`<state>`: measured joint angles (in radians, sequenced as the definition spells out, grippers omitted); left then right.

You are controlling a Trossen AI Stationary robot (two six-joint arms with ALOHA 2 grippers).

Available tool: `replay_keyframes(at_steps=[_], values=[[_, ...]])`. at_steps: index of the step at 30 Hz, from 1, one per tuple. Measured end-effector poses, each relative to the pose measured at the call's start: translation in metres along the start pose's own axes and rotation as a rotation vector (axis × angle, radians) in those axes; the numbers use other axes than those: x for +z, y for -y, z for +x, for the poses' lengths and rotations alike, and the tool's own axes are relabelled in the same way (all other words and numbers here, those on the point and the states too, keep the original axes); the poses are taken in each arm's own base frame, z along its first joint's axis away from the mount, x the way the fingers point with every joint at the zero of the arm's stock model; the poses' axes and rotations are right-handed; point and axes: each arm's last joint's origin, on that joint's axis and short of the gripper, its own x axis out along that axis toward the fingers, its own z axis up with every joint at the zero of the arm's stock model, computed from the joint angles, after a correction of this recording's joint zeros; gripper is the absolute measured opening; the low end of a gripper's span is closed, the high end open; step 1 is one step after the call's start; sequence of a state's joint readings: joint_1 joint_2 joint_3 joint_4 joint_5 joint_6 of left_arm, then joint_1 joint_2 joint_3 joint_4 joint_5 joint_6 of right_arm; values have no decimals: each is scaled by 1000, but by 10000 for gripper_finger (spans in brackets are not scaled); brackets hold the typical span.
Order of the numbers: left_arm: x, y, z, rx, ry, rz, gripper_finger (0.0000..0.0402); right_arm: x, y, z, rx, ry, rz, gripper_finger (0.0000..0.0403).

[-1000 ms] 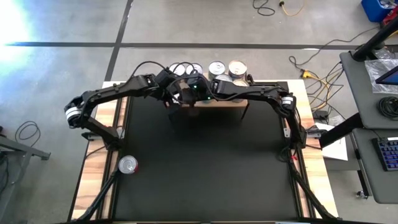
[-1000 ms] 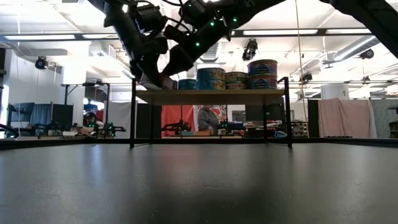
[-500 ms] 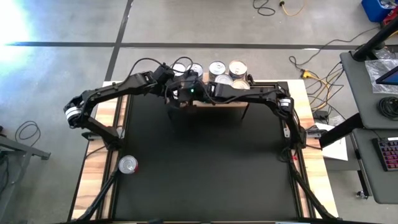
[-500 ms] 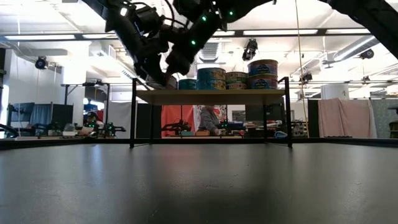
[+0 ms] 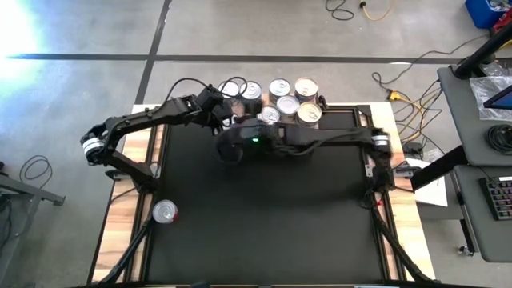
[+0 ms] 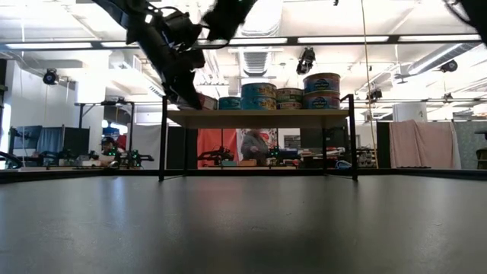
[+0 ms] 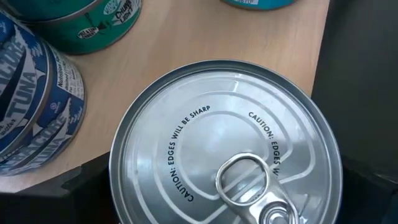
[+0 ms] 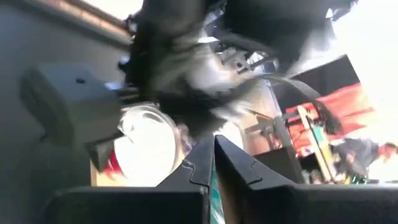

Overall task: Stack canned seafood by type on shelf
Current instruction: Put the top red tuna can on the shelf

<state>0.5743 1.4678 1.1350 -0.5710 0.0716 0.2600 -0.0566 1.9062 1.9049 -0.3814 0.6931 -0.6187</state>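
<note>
From above, the left gripper [image 5: 226, 114] is at the left end of the shelf [image 5: 314, 130], right over a tin that it mostly hides. The right gripper [image 5: 228, 146] is over the black mat [image 5: 264, 216], a little in front of the shelf. More tuna tins [image 5: 288, 104] sit in a bunch on the shelf. One red can [image 5: 165, 211] stands all alone near the front left corner of the mat.

From table height, the left gripper [image 6: 183, 80] is at the shelf's [image 6: 259, 117] left end, touching or almost touching the wood top. Blue and teal tins [image 6: 320, 89] are stacked two high farther along.

The left wrist camera looks down on a silver tin top [image 7: 227, 146] with a pull ring, standing on the wood close to the edge. The claw is spread wide around this tin, not squeezing it. A stack of blue tuna tins [image 7: 31, 106] stands just beside.

The right wrist camera shows the right claw's fingers [image 8: 200, 163] pressed together, holding nothing.

The tin is near the shelf's edge. A bump from an arm could knock it off. The two arms are close, so they could hit each other.
</note>
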Motion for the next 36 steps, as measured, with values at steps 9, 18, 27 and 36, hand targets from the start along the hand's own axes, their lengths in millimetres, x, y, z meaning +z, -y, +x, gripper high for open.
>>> replay_keyframes(at_steps=[9,18,27,36], values=[[3,-1,2,3,40,20,400,-9,54,-99,57,-54,462,9],[4,0,3,-5,49,59,400,-30,-5,-107,32,-155,1489,9],[4,-1,3,-1,57,99,400,-79,-79,-54,249,-165,2101,9],[4,-1,2,-4,60,135,400,-112,-111,-24,318,449,2360,9]])
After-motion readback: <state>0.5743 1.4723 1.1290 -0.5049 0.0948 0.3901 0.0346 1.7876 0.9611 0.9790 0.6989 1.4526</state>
